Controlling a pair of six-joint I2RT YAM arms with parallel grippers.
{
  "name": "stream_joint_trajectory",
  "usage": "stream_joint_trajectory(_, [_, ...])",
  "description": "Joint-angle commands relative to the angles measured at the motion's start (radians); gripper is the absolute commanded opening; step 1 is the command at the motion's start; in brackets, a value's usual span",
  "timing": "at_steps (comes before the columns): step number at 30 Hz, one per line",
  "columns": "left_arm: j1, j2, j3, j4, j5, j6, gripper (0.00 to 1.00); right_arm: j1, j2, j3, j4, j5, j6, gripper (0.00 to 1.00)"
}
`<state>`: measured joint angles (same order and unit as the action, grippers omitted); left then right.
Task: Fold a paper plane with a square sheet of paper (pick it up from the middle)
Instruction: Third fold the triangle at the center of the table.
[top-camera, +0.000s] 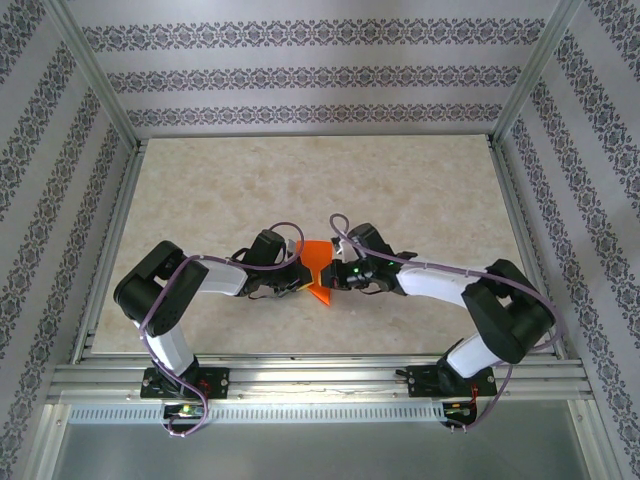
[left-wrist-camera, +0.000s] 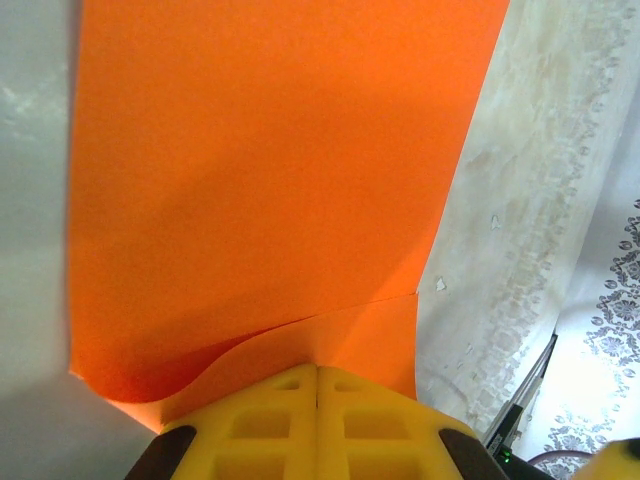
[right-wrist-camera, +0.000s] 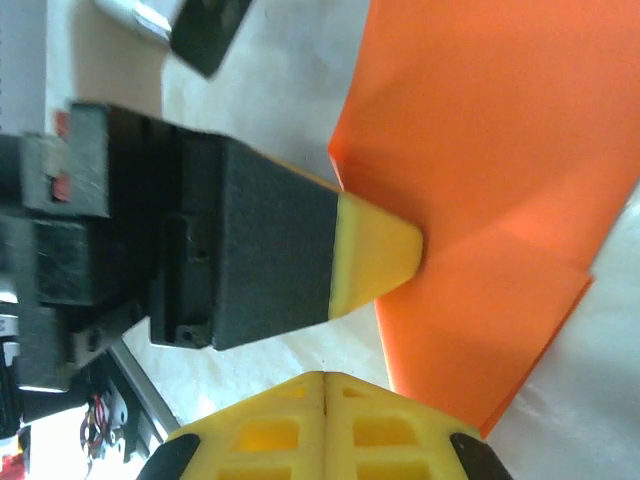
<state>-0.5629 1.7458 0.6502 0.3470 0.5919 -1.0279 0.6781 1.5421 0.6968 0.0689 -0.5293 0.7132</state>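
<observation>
Meeting over the tabletop (top-camera: 300, 180), both arms (top-camera: 215, 280) partly hide the orange sheet of paper (top-camera: 317, 260). Left fingers (left-wrist-camera: 250, 400) pinch its creased edge; right fingers (right-wrist-camera: 300, 395) press together beside it, grip unclear. Patterned walls (top-camera: 300, 80) surround.

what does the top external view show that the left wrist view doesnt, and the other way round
Top external adds: the left arm and right arm whole, with the right end effector facing the left end effector across the orange sheet of paper.
Left wrist adds: close detail. The sheet's near edge curls up, a crease crosses it, and the yellow fingers are shut on that edge.
Both: the orange sheet, the pale marbled table and the patterned walls.
</observation>
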Motion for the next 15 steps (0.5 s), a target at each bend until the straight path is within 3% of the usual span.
stream_joint_trajectory(1, [-0.011, 0.011, -0.024, -0.065, -0.03, 0.027, 0.0, 0.011, 0.046, 0.037, -0.018, -0.047, 0.027, 0.02])
stream_joint_trajectory(15, [-0.011, 0.017, -0.011, -0.078, -0.02, 0.038, 0.0, 0.053, 0.166, 0.105, -0.061, -0.023, 0.006, 0.01])
